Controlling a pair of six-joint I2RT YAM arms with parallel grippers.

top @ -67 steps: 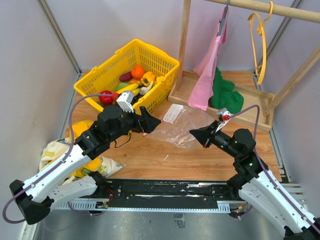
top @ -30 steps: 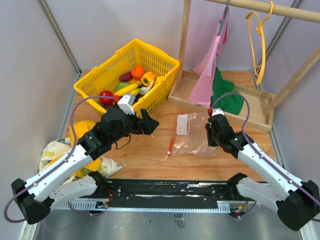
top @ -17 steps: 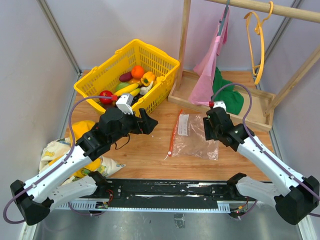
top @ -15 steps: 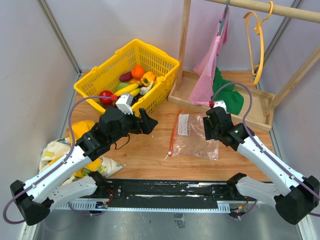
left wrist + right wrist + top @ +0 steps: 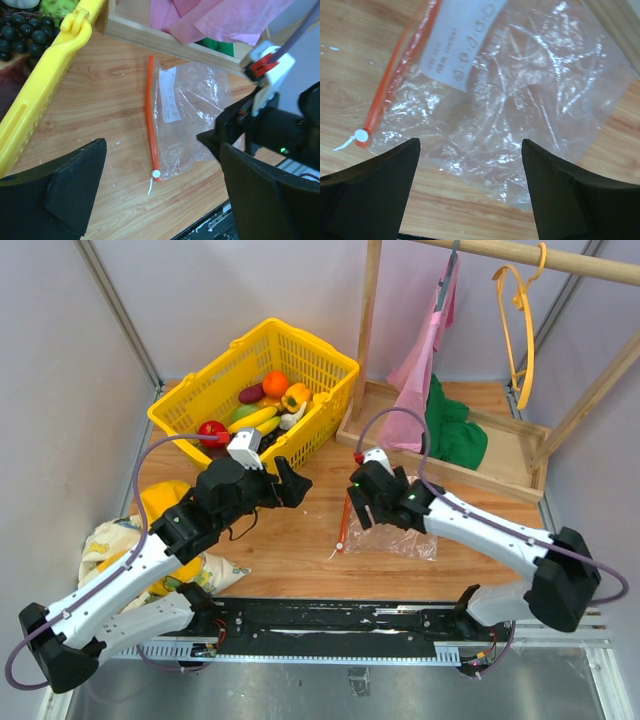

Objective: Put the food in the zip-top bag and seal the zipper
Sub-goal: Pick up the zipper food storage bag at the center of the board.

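The zip-top bag (image 5: 400, 528) lies flat and crinkled on the wooden table, its white label (image 5: 462, 45) facing up. The zipper (image 5: 151, 115) runs along its left edge, with a white slider (image 5: 156, 174) at the near end. My right gripper (image 5: 356, 516) hovers open over the bag's near-left part, holding nothing. My left gripper (image 5: 297, 485) is open to the left of the bag, beside the yellow basket (image 5: 310, 342). The food sits in the basket: red apple (image 5: 211, 432), orange (image 5: 275, 382), pepper (image 5: 295, 397), banana (image 5: 255, 418) and dark grapes (image 5: 22, 35).
A wooden rack base (image 5: 490, 475) stands at the back right with a pink cloth (image 5: 420, 380) and a green cloth (image 5: 452, 430). A yellow hanger (image 5: 522, 330) hangs from its rail. A yellow-patterned cloth bundle (image 5: 165, 565) lies at the near left.
My right gripper opened, let go of the bag and swung left across it toward the zipper end. The bag now lies flat. The left arm barely moved.
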